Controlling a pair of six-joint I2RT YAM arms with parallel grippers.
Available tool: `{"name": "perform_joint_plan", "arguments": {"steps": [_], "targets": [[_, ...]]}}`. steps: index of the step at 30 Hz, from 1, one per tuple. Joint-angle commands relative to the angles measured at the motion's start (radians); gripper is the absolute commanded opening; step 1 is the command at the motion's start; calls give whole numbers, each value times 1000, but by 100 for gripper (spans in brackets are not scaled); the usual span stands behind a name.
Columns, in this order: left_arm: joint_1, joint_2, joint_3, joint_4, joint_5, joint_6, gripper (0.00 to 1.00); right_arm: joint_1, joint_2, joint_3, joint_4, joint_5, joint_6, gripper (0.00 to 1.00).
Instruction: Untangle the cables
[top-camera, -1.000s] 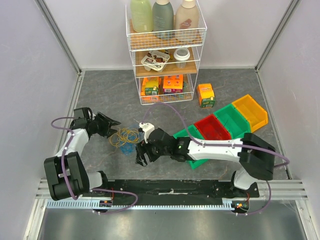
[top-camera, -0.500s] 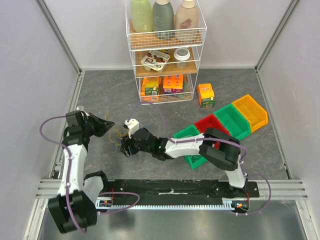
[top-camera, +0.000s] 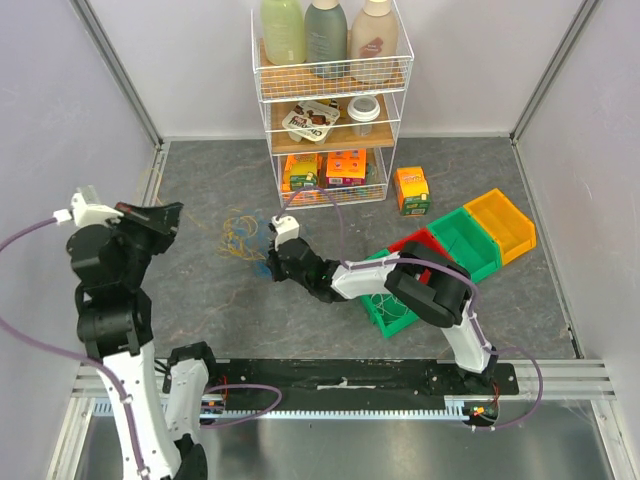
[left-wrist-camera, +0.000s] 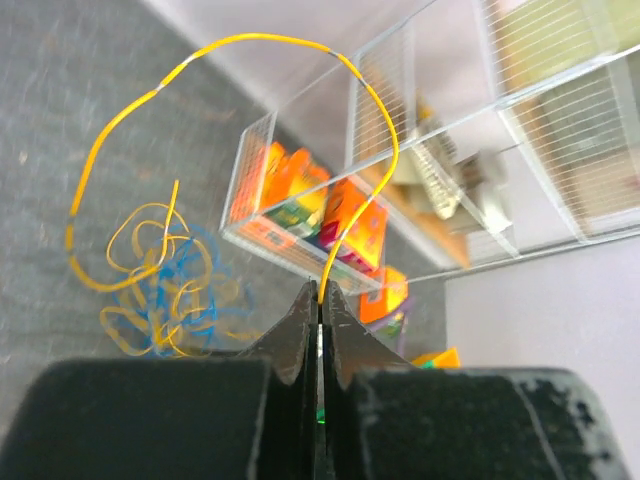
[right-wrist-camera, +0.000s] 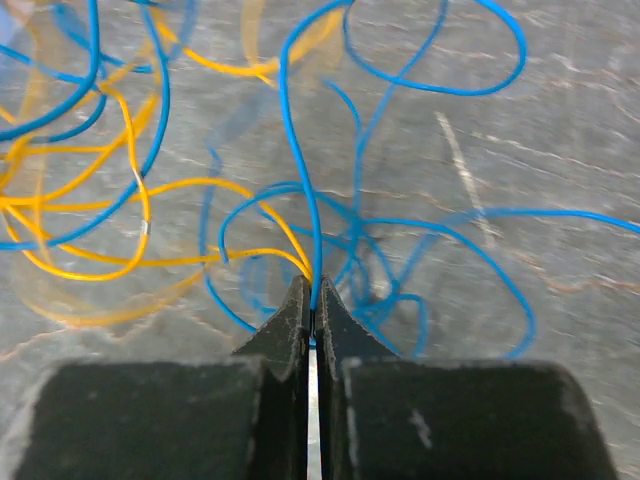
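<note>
The cables (top-camera: 243, 238) lie as a tangle of thin yellow and blue loops on the grey table, left of the wire rack. My left gripper (top-camera: 176, 210) is raised to the left of the tangle. In the left wrist view this left gripper (left-wrist-camera: 320, 296) is shut on a yellow cable (left-wrist-camera: 215, 45), which arcs up and back down to the pile (left-wrist-camera: 160, 285). My right gripper (top-camera: 271, 263) sits low at the tangle's right edge. In the right wrist view this right gripper (right-wrist-camera: 312, 292) is shut on a blue cable (right-wrist-camera: 300, 170), with a yellow strand (right-wrist-camera: 180, 185) running in beside its tips.
A white wire rack (top-camera: 330, 120) with bottles, cups and boxes stands at the back. An orange box (top-camera: 411, 190) lies to its right. Green (top-camera: 462, 235), red (top-camera: 425, 252) and yellow (top-camera: 500, 222) bins sit at the right, behind the right arm.
Both grippers have shut. The left arm has lifted and drawn back to the left with the yellow cable. The right gripper has moved down and toward the rack, into the tangle.
</note>
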Motion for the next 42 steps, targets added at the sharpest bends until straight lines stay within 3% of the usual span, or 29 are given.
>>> {"name": "perform_joint_plan", "arguments": {"steps": [1, 9, 15, 21, 29, 34, 42], "targets": [[0, -11, 185, -2, -51, -68, 2, -27, 17, -43, 44, -38, 26, 0], [2, 93, 540, -9, 82, -70, 2, -26, 72, 31, -39, -61, -20, 0], [2, 156, 765, -26, 73, -91, 2, -27, 106, 57, -53, -62, -12, 0], [3, 204, 837, 153, 144, -269, 2, -27, 122, 63, -64, -55, -8, 0], [5, 357, 1142, 245, 119, -354, 2, -27, 150, 94, -68, -67, -4, 0], [7, 394, 1144, 311, 170, -424, 2, -27, 158, 106, -85, -73, -12, 4], [7, 313, 707, 323, 315, -403, 2, -27, 28, 31, -87, -84, -58, 43]]}}
